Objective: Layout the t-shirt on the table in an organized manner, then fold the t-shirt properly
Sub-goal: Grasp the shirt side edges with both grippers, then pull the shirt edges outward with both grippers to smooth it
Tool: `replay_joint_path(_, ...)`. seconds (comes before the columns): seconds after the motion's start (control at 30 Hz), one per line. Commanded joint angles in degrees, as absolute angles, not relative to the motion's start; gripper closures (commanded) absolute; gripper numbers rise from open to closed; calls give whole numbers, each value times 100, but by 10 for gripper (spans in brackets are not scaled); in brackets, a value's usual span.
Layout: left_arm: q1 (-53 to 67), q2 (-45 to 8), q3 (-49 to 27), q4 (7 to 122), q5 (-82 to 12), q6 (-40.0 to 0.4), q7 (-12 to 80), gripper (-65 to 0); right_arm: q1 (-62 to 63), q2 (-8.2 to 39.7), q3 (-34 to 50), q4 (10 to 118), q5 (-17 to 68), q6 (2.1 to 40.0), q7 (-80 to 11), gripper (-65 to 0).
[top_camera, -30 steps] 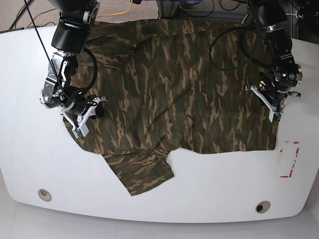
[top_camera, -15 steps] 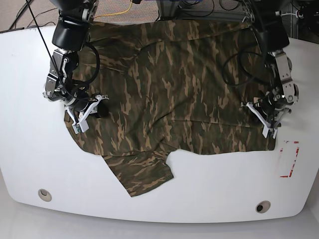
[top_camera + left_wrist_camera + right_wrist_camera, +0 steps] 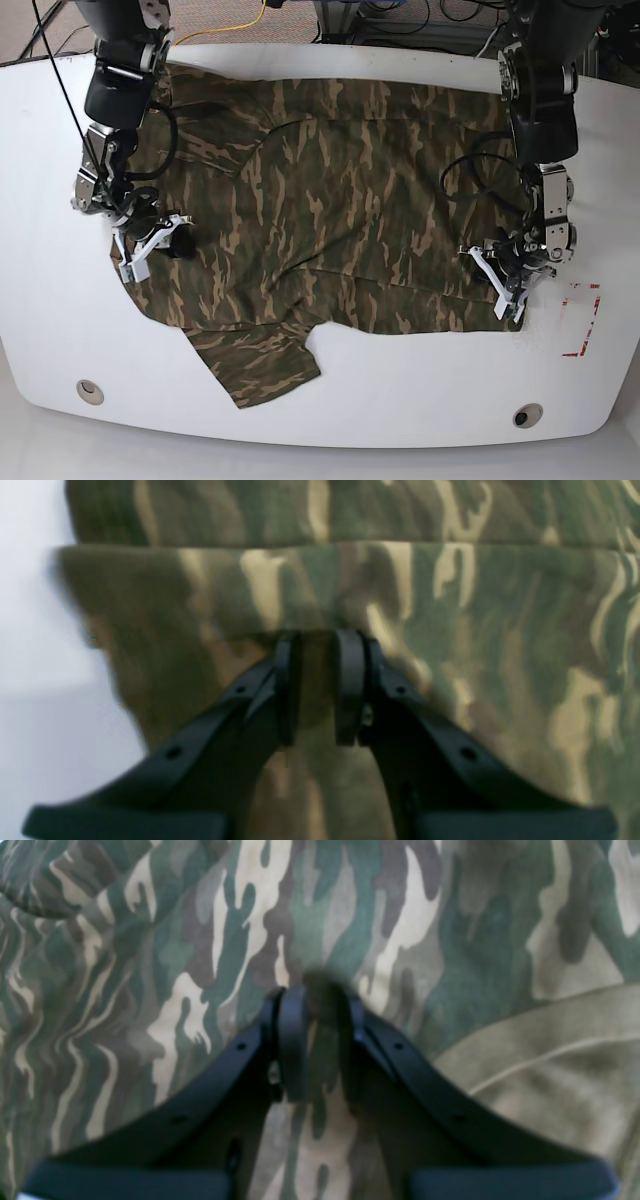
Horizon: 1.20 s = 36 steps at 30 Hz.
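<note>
The t-shirt (image 3: pixel 330 210) lies spread on the tabletop (image 3: pixel 420 390). My left end effector (image 3: pixel 508 290) and right end effector (image 3: pixel 150 247) each pinch its fabric; red tape outline (image 3: pixel 582 318) sits nearby.

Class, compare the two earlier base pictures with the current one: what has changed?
Both pincers, right and left, shut on the t-shirt, dragged it toward the table's near edge and leftward in the base view. The grommet holes and red tape stayed put.
</note>
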<state>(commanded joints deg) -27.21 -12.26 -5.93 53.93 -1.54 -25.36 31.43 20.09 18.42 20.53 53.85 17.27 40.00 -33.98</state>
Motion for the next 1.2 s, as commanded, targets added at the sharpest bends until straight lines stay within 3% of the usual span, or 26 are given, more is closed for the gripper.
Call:
replay_joint_path(0.3, -2747, -1226, -585, 5429, -163, -2545, 3160, -96, 2000, 1824, 2062, 5833, 1763, 4000, -3679, -108)
replay_joint_path(0.67, -2158, -1235, -866, 7363, -180, -2554, 4242, -97, 1525, 1648, 2114, 7820, 1780, 4000, -4769, -111)
replay_joint_path(0.87, -1587, -1182, -1314, 8699, -180, -2835, 4989, -183, 998, 1481, 2510, 8954, 1780, 4000, -5587, -135)
replay_joint_path(0.97, -1244, -1024, -1569, 9297, -180, -3011, 5244, -262, 664, 1332, 2756, 9508, 1780, 4000, -5974, -236)
replay_joint_path(1.1, -681, -910, -1859, 10114, -171, -3248, 5525, -368, 127, 1051, 3090, 10308, 1780, 4000, -6484, -444)
replay_joint_path(1.2, -356, -884, -2018, 10492, -180, -3345, 5684, -379, -215, 884, 3284, 10782, 1780, 4000, -6686, -555)
